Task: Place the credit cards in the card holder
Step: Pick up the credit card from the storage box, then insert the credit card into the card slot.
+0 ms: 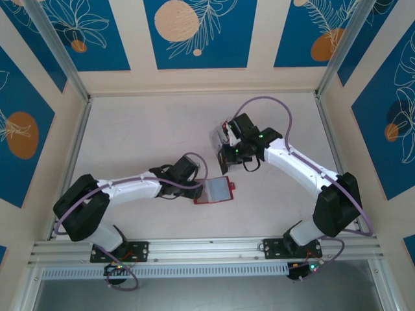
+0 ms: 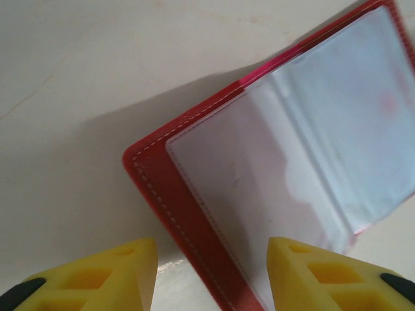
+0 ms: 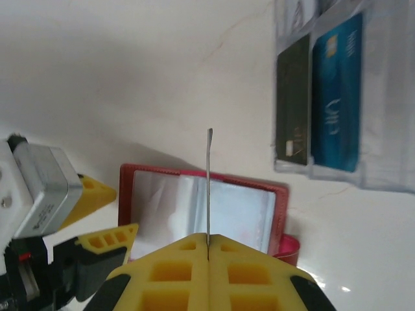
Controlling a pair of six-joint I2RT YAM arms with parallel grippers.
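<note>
- From the top external view, the card holder [image 1: 219,190] is seen lying open on the pale bench [image 1: 142,129], a little ahead of the middle of the near edge. Its red cover is down and its clear sleeves face up.
- The left pincer [image 1: 201,186] is placed at the card holder's left edge. The right pincer [image 1: 225,152] is held farther back, just beside a clear tray [image 1: 218,135]. From this height, the stance of neither pincer can be told.
- In the left wrist view, the left pincer [image 2: 211,278] is shown spread, with its two yellow fingertips [image 2: 97,275] well apart. The near corner of the card holder [image 2: 272,162] is reached between them, and no contact with either tip can be made out. White stitching is seen along the red border, and the clear pockets are turned upward.
- In the right wrist view, the right pincer [image 3: 209,245] is shown pressed together on a thin card [image 3: 209,188], which is held upright and seen edge-on. Its colour cannot be told.
- Beyond that card, the open card holder [image 3: 162,201] is seen flat on the bench, with the left pincer [image 3: 104,217] at its left side.
- At upper right, a black card [image 3: 293,103] and a teal-blue card [image 3: 336,97] are seen side by side in the clear tray [image 3: 389,97], apart from the card holder.
</note>
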